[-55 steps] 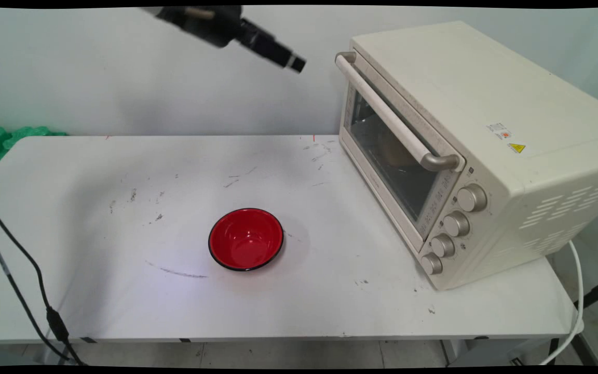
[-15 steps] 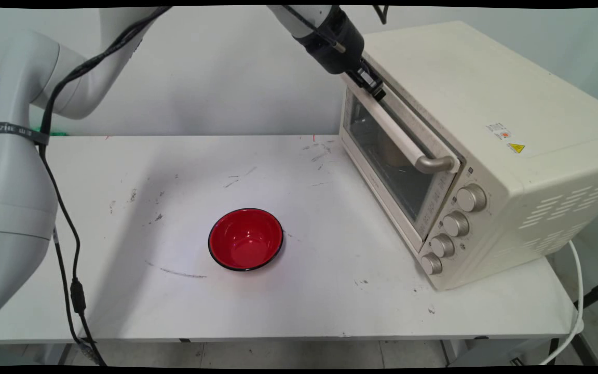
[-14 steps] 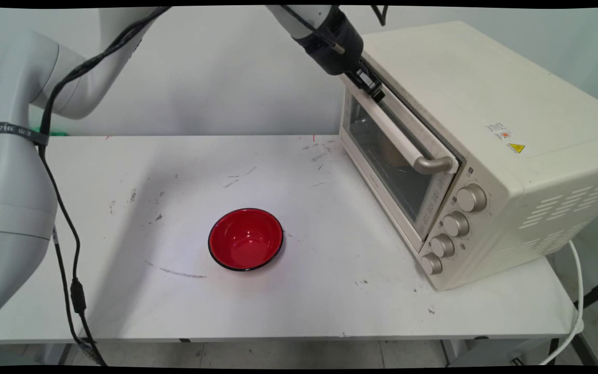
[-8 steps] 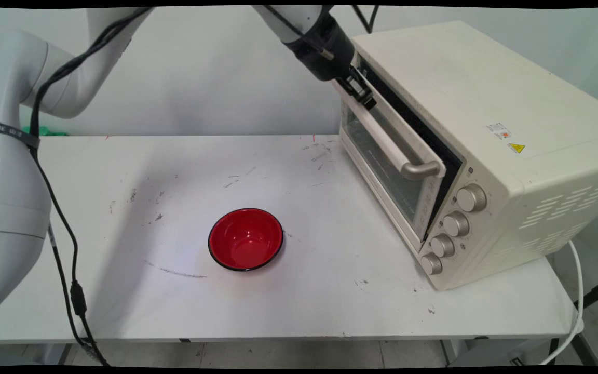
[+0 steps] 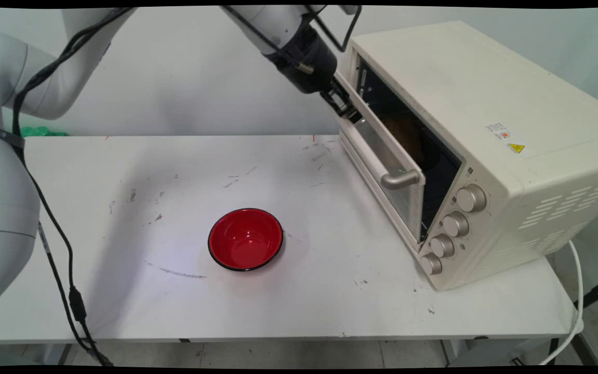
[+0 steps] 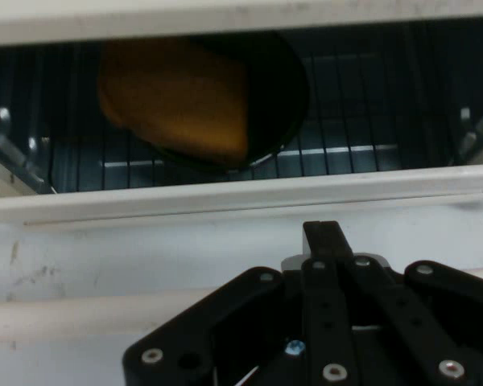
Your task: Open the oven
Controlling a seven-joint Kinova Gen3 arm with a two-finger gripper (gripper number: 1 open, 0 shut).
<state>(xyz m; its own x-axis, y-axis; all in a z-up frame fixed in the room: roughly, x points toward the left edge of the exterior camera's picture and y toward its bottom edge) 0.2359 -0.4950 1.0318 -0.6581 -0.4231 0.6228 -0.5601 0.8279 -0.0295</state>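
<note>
My gripper (image 5: 344, 107) is shut and hooked behind the far end of the oven door handle (image 5: 377, 161), at the top of the door (image 5: 390, 179) of the cream toaster oven (image 5: 486, 104). The door hangs partly open, tilted out from the top. In the hand view the black linkage and gripper (image 6: 326, 241) sit over the pale handle (image 6: 64, 322). Beyond the door's edge the oven's inside shows: a brown loaf (image 6: 177, 96) on a dark round plate (image 6: 286, 88), on the wire rack (image 6: 370, 104). The loaf (image 5: 403, 132) shows dimly in the main view too.
A red bowl (image 5: 245, 239) with a black rim stands alone on the white table (image 5: 148, 166), left of the oven. Several knobs (image 5: 457, 223) line the oven's front right. A white cable (image 5: 576, 291) hangs off the right edge. Green foam (image 5: 39, 131) lies at the back left.
The gripper came from high on the left to the handle and hooked behind it. Over the last second it has drawn the handle out and down, swinging the door from slightly ajar to partly open.
</note>
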